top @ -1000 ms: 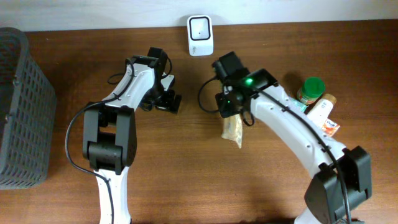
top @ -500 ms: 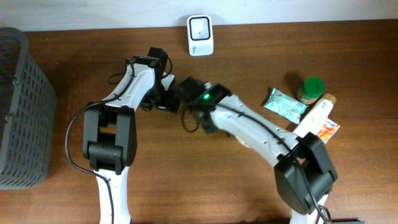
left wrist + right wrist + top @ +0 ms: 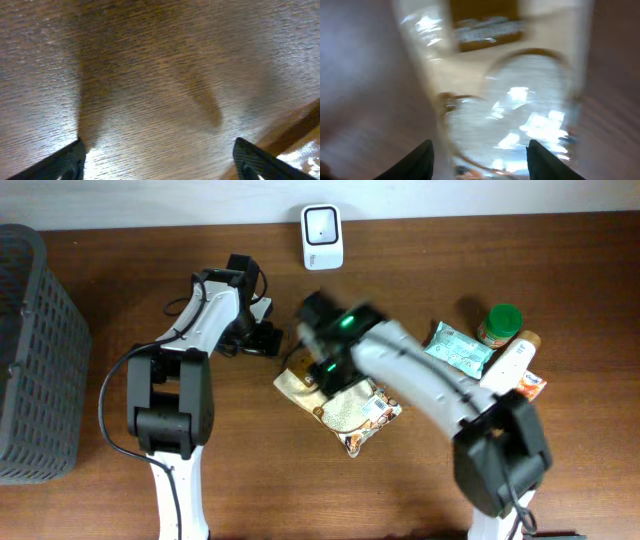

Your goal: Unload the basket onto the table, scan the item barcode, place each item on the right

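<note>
So pouch lies directly under rt tool.

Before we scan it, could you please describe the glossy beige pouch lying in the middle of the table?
The glossy beige plastic pouch with brown and white printing lies flat and slanted on the brown wooden table. A small white patch shows near its right edge. The right arm hides its upper part.

Left pincer wide, right pincer parted

Brown wood-grain table
</note>
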Robot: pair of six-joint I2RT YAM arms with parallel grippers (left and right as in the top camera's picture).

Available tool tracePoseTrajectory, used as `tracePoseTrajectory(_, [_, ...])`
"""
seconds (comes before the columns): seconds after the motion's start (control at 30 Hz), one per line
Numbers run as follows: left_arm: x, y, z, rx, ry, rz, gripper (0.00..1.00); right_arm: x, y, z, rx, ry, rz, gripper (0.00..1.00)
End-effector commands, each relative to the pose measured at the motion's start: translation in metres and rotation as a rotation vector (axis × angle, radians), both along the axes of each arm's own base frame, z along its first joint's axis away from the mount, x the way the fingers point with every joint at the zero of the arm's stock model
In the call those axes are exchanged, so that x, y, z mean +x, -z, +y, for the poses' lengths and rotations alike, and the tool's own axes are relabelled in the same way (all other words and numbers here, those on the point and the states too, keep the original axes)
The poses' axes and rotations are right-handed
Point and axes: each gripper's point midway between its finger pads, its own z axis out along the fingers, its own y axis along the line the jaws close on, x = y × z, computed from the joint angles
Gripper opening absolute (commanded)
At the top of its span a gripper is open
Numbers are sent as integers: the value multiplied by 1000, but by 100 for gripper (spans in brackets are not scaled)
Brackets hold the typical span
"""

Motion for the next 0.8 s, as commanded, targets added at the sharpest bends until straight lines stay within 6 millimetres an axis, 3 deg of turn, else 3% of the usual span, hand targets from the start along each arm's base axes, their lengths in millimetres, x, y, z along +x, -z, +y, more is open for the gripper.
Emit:
tracePoseTrajectory(0.0, [-16,13,-26,-163,16,97,78,21,-22,-40,155,82,50,56])
tracePoseTrajectory(0.07, [-23,8,-39,-251,63,121,70,25,-9,-62,180,97,98,65])
tracePoseTrajectory(0.13, [-31,3,-48,-316,105,143,54,24,8,-79,202,126,162,66])
tracePoseTrajectory(0.27, [-26,-10,-36,-322,109,141,17,19,30,-89,304,160,263,64])
tracePoseTrajectory(0.33, [-16,-30,-29,-326,91,115,8,21,35,-92,307,166,273,64])
tracePoseTrajectory(0.47, [-10,-55,-31,-328,105,64,4,20,36,-88,308,147,270,64])
tracePoseTrajectory(0.57, [-5,-52,-29,-293,116,37,4,14,36,-75,303,111,277,61])
tracePoseTrajectory(0.67, [13,-48,-17,-247,63,-23,6,-3,33,-43,318,44,311,48])
tracePoseTrajectory(0.77, [23,-48,-9,-240,45,-56,6,-24,31,-11,315,-9,346,43])
